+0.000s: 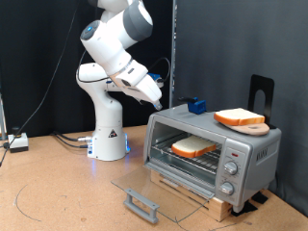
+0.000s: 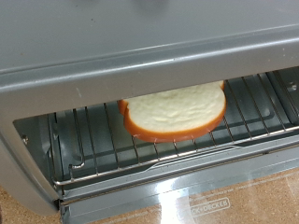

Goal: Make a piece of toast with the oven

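Note:
The silver oven (image 1: 252, 152) stands at the exterior view's right with its glass door (image 1: 159, 185) folded down flat, grey bar handle (image 1: 141, 204) nearest the camera. One piece of toast (image 1: 192, 147) lies on the wire rack inside. In the wrist view the same toast (image 2: 176, 110) rests on the rack (image 2: 79, 145), under the oven's top edge (image 2: 112, 42). My gripper (image 1: 156, 98) hangs above and to the left of the oven's open mouth, holding nothing that I can see. No fingers show in the wrist view.
A second bread slice (image 1: 239, 117) sits on a round wooden board (image 1: 254, 127) on the oven roof. A small blue block (image 1: 196, 105) is on the oven roof. The robot's white base (image 1: 108, 135) stands at left; cables (image 1: 58, 140) run along the table.

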`<state>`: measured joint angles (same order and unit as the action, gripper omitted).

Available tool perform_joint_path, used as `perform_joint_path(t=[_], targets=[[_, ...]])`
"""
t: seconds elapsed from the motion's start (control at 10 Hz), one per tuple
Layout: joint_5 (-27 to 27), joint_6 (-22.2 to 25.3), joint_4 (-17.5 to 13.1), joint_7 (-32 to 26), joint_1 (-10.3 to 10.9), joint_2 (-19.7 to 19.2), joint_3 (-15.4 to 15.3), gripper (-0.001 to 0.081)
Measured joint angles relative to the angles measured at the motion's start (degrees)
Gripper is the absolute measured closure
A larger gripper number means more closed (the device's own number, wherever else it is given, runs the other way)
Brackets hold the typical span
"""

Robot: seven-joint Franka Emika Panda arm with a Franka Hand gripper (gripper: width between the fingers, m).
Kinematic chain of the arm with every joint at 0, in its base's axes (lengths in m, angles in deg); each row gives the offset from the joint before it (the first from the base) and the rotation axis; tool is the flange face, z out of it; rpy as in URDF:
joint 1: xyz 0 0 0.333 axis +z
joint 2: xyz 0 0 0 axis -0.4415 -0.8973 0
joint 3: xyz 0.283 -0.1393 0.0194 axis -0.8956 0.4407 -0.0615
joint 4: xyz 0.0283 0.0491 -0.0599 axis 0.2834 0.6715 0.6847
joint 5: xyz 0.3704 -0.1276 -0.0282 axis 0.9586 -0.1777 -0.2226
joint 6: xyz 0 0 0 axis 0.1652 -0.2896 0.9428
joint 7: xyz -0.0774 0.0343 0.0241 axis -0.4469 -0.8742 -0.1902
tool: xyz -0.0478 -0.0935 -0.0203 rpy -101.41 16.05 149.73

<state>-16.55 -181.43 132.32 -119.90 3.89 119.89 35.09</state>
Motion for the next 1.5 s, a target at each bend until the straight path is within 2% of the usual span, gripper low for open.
perform_joint_path(t=[0.1,0.3,0.5,0.7,0.8,1.0,1.2,1.3,1.5], targets=[[-1.21,0.86,-0.02,1.68,-0.01,-0.07,-0.37,-0.0003],[-1.08,8.89,-2.24,13.32,-0.22,-1.55,-0.46,-0.0003],[1.99,16.02,-6.03,22.99,-1.50,-5.12,2.02,-0.0003],[6.94,20.21,-7.69,29.10,-3.48,-9.14,5.45,-0.0003],[6.23,19.10,-7.59,27.93,-3.42,-8.93,5.04,-0.0003],[9.49,16.98,-7.20,37.14,-3.92,-8.96,4.70,-0.0003],[10.47,14.70,-7.35,46.76,-6.44,-10.37,5.50,-0.0003],[7.85,14.51,-8.01,49.38,-7.75,-11.72,5.75,-0.0003],[2.63,15.48,-10.48,48.65,-9.31,-15.32,6.96,-0.0003]])
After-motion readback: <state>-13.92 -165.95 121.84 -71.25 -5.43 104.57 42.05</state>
